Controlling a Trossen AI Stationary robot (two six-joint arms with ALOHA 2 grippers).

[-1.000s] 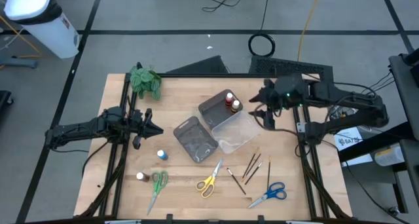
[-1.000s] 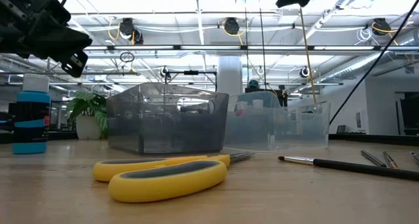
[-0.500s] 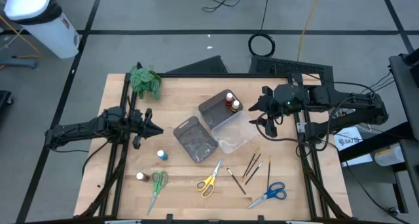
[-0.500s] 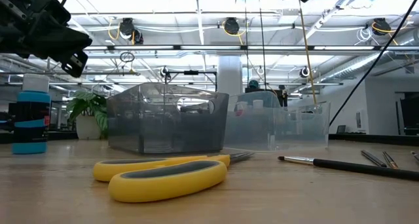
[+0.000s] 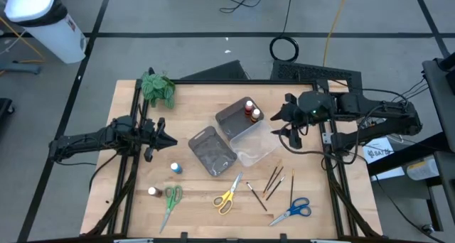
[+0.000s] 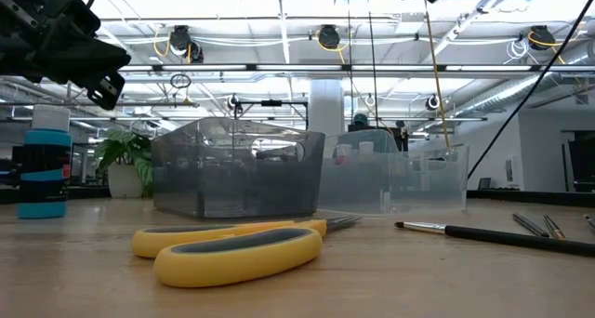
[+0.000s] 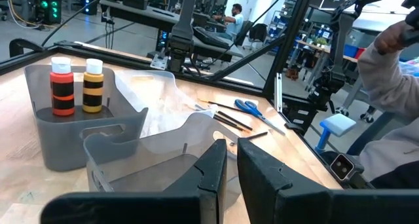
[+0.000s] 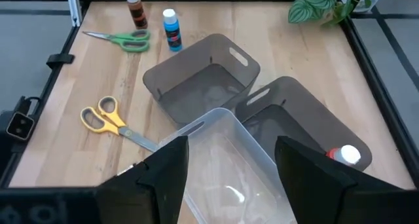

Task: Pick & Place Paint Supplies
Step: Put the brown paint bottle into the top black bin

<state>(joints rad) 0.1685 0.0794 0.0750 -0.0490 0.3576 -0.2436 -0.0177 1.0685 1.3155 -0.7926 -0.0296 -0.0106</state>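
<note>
Table layout, read left to right from overhead. We note the left end effector (image 5: 169,141) hovering at the left edge of the light wooden table (image 5: 199,200), fingers nearly touching, gripping nothing. Nearest it lie the white-capped blue paint bottle (image 5: 175,168), the white-capped brown bottle (image 5: 151,192) and the green-handled scissors (image 5: 170,201), long axis running front to back. Centre: two grey plastic trays (image 5: 212,150) and a clear plastic tray (image 5: 254,145); two small bottles (image 5: 252,111) already stand in the far grey tray. In front lie the yellow-handled scissors (image 5: 228,195), then the thin dark-handled brushes (image 5: 274,180), then the blue-handled scissors (image 5: 293,209). The right end effector (image 5: 282,122) hangs just right of the clear tray, fingers spread, empty. We judge the brushes, long axes roughly front to back and towards the front of the table from it, nearer this arm.
</note>
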